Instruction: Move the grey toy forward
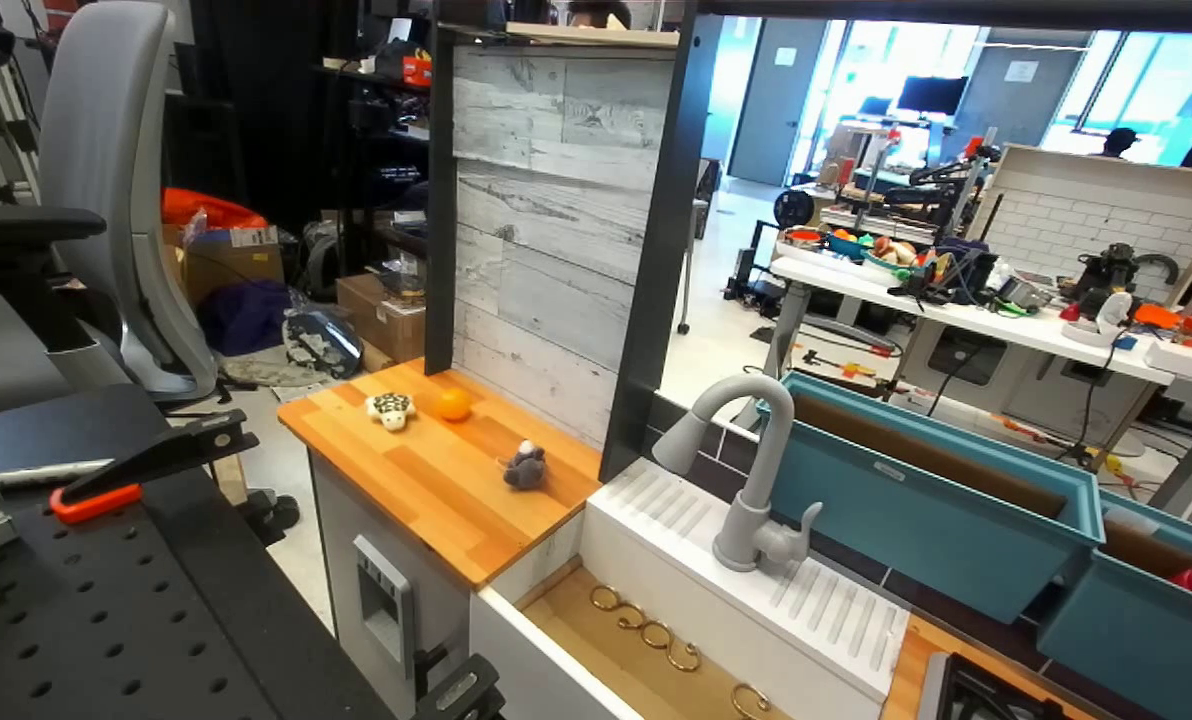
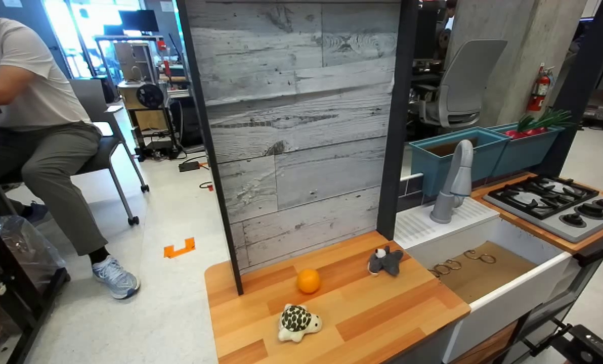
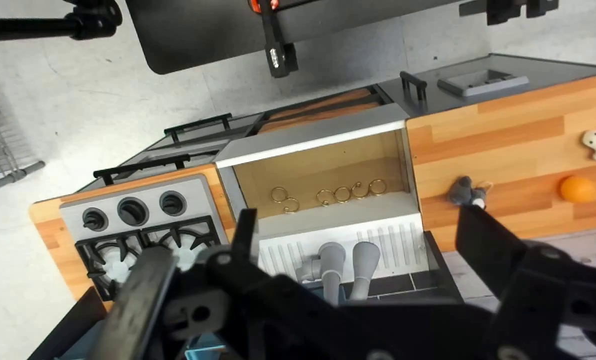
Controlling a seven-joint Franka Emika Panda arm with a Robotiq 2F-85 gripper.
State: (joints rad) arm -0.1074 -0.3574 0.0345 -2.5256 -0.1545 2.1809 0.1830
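The grey toy (image 1: 525,468), small, dark grey and lumpy with a white patch, sits on the wooden counter (image 1: 426,480). It is near the sink-side end and close to the wood-panel wall. It also shows in an exterior view (image 2: 390,262) and in the wrist view (image 3: 460,191), just beyond the right fingertip. My gripper (image 3: 358,215) is wide open and empty in the wrist view, high above the sink, with its fingers apart from the toy. The gripper does not show in either exterior view.
An orange ball-like toy (image 2: 308,281) and a turtle toy (image 2: 297,323) share the counter. A grey faucet (image 1: 756,470) rises behind the sink (image 1: 546,640), which holds curled gold hooks. A grey plank panel (image 2: 301,126) backs the counter. A stove (image 3: 143,220) and teal planters (image 1: 916,490) lie beyond.
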